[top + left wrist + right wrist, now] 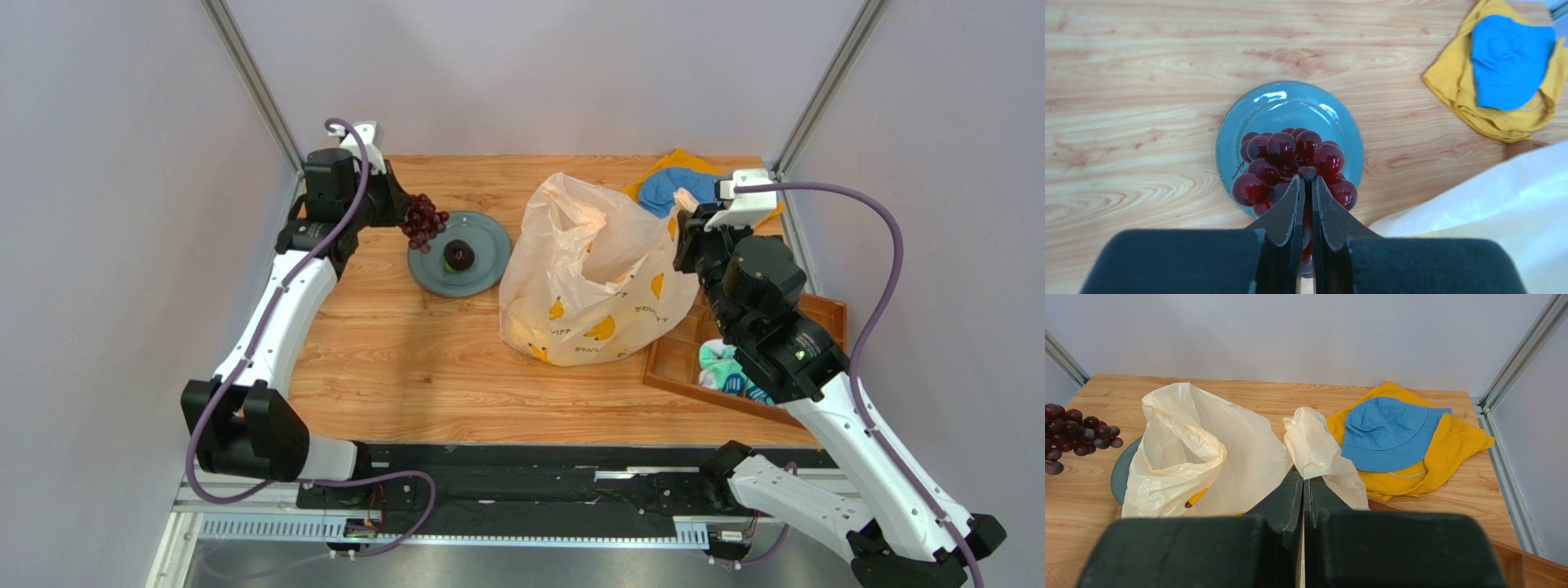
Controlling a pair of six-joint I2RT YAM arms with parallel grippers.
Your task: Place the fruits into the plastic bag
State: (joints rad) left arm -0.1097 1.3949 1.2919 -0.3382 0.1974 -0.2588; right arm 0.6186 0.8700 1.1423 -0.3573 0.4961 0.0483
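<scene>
My left gripper (405, 211) is shut on the stem of the dark purple grapes (424, 222) and holds the bunch above the left edge of the grey-blue plate (481, 268). In the left wrist view the grapes (1290, 160) hang from the gripper (1306, 179) over the plate (1278, 104). A dark round fruit (459, 255) sits on the plate. My right gripper (682, 224) is shut on a handle of the pale peach plastic bag (589, 276) and holds it up. In the right wrist view the gripper (1303, 476) pinches the handle (1310, 444); a yellow banana print (1195, 498) shows on the outside of the bag (1192, 459).
A blue hat (672, 188) lies on a yellow cloth (682, 159) at the back right, behind the bag. A wooden tray (687, 359) with a patterned cloth (724, 368) stands at the right, under my right arm. Grey walls stand close on both sides.
</scene>
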